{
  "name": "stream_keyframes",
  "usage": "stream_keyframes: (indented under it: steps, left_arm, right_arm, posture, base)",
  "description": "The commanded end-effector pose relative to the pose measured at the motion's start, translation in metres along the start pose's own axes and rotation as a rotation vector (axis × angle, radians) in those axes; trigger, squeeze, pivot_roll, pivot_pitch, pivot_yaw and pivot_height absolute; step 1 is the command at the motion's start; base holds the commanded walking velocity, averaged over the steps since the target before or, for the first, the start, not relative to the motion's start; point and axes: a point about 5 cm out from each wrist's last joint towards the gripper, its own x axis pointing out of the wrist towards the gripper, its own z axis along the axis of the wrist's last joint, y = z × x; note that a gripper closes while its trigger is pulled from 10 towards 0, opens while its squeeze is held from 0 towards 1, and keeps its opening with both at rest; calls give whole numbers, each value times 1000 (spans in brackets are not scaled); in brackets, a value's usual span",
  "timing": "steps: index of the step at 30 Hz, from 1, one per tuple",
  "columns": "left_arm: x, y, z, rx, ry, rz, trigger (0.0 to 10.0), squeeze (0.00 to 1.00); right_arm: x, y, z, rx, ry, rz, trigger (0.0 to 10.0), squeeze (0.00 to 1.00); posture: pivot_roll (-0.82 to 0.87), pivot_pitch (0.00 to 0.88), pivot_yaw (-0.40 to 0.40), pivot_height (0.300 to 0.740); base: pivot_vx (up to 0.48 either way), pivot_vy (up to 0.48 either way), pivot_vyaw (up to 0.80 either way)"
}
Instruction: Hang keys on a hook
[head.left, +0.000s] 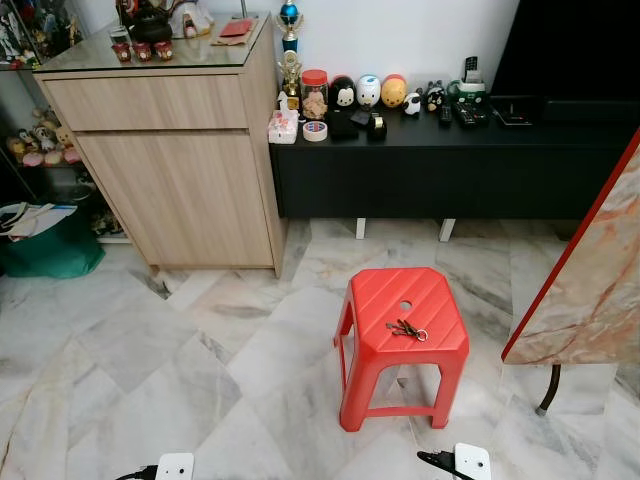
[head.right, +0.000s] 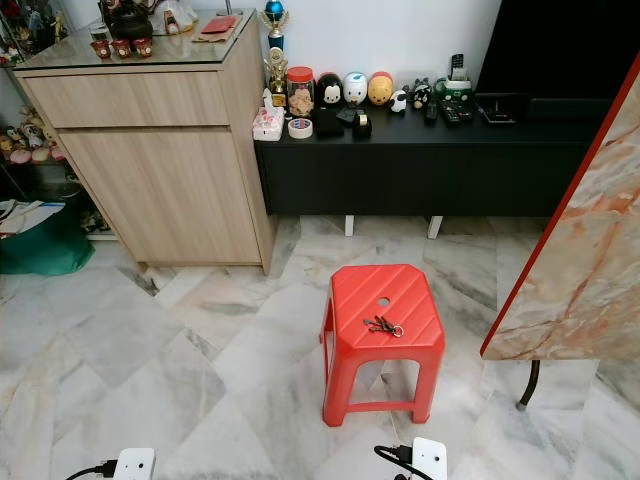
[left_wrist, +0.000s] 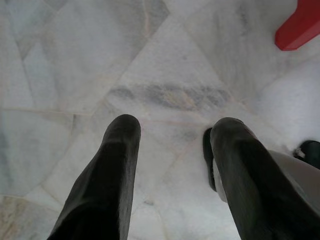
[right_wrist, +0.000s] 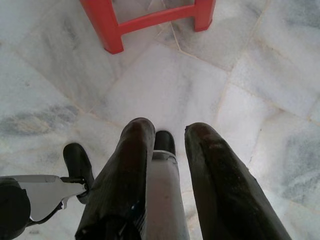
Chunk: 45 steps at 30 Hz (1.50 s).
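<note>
Your keys (head.left: 406, 328) on the red stool (head.left: 440, 335), both end effectors (left_wrist: 172, 145) (right_wrist: 170, 137) spread above the floor (head.left: 180, 350).

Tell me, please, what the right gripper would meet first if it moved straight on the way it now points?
Most likely the marble floor: the right gripper points down at bare tiles, short of the red stool. Depth is unclear.

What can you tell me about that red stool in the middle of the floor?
The stool looks like moulded red plastic, glossy, with a squarish seat with rounded corners, diagonal ridges and a small round hole near its middle. Four splayed legs are joined low down by crossbars. It stands upright on the pale marble floor, in front of the black low cabinet and apart from it. A small bunch of keys lies on the seat. Nothing else touches it.
</note>
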Motion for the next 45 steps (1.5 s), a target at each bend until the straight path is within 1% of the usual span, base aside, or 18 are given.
stream_keyframes:
  steps: [1,7,20,26,39,45]
  left_arm:
    - [-1,2,-4,-20,6,4,10000,0]
    - [-2,1,-4,-37,-3,-1,10000,0]
    - [-2,2,-3,-40,-8,-2,10000,0]
    - [-2,2,-3,-43,-10,0,10000,0]
    - [-1,1,-2,-47,-14,-2,10000,0]
    - [-1,1,-2,-47,-14,-3,10000,0]
  right_arm:
    - [0,2,1,1,3,2,10000,0]
    - [0,3,-3,-2,10,5,10000,0]
    - [-1,2,-7,-2,17,5,10000,0]
    - [-1,4,-8,1,17,7,10000,0]
    - [0,4,-3,0,10,6,10000,0]
    - [-1,4,-5,0,13,5,10000,0]
  posture:
    - [12,0,11,740]
    - [12,0,10,740]
    - [14,0,9,740]
    - [13,0,11,740]
    - [15,2,7,740]
    - [16,2,7,740]
  base:
    - [0,0,0]
    - [171,0,0]
    - [282,0,0]
    - [306,0,0]
    - [316,0,0]
    - [318,0,0]
